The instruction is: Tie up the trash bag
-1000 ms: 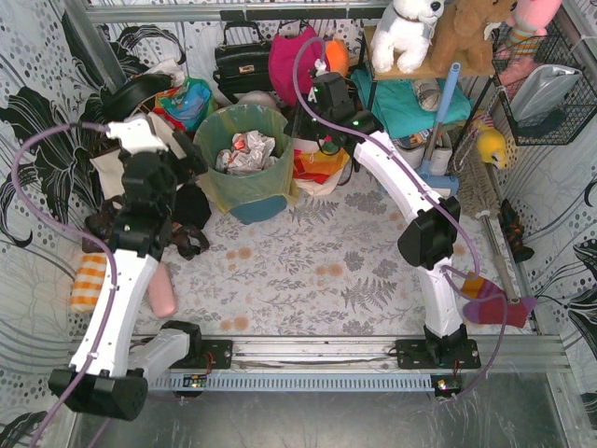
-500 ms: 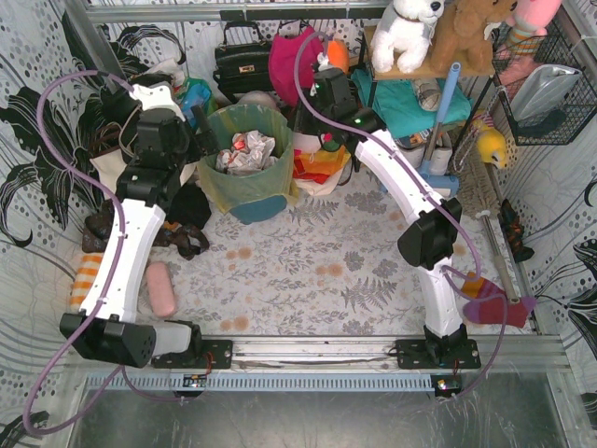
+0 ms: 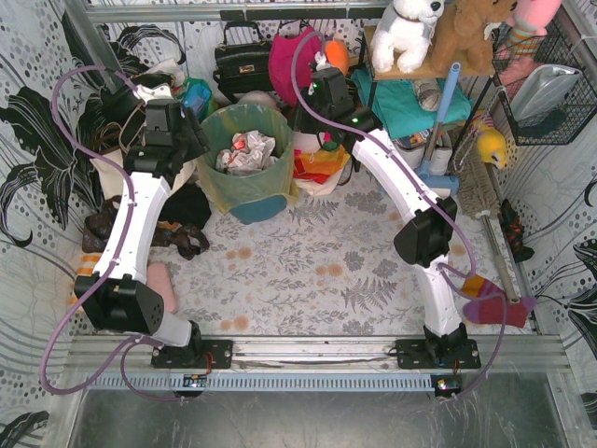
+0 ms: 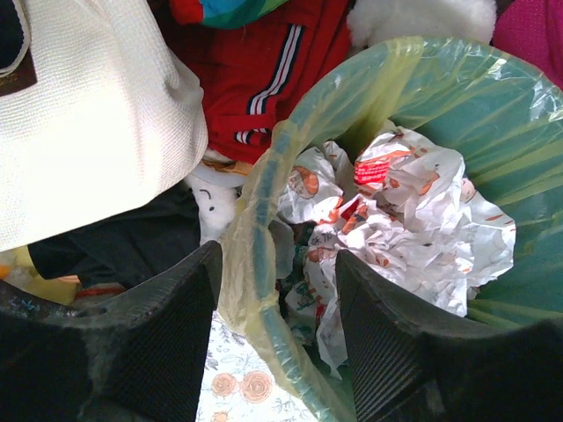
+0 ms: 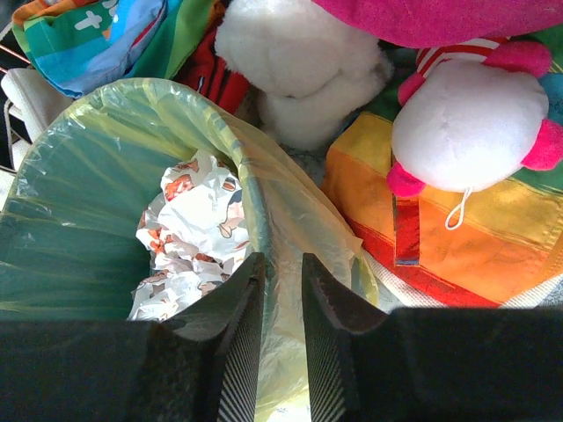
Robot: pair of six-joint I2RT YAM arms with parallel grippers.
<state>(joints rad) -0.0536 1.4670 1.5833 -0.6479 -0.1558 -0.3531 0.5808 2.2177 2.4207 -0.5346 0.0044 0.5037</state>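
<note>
The trash bag (image 3: 224,185) is thin yellow plastic lining a teal round bin (image 3: 254,207), with crumpled printed paper (image 3: 247,151) inside. My left gripper (image 3: 193,133) is at the bin's left rim. In the left wrist view it (image 4: 277,330) is open, its fingers (image 4: 163,338) straddling the bag's folded rim (image 4: 251,255), one outside the bin and one over the paper. My right gripper (image 3: 312,114) is at the right rim. In the right wrist view it (image 5: 280,303) stands narrowly open, with the bag's draped film (image 5: 295,220) lying in the gap.
A cream tote (image 4: 88,114) and dark clothes crowd the bin's left side. A white plush (image 5: 299,61) and a rainbow bag (image 5: 457,237) press against its right. A black handbag (image 3: 241,63) and a pink bag (image 3: 292,56) stand behind. A pink object (image 3: 163,289) lies near the left arm.
My left arm moved down a little at the bin's left rim and its jaws narrowed around the bag's edge. The right gripper shifted slightly at the right rim and closed a little.
</note>
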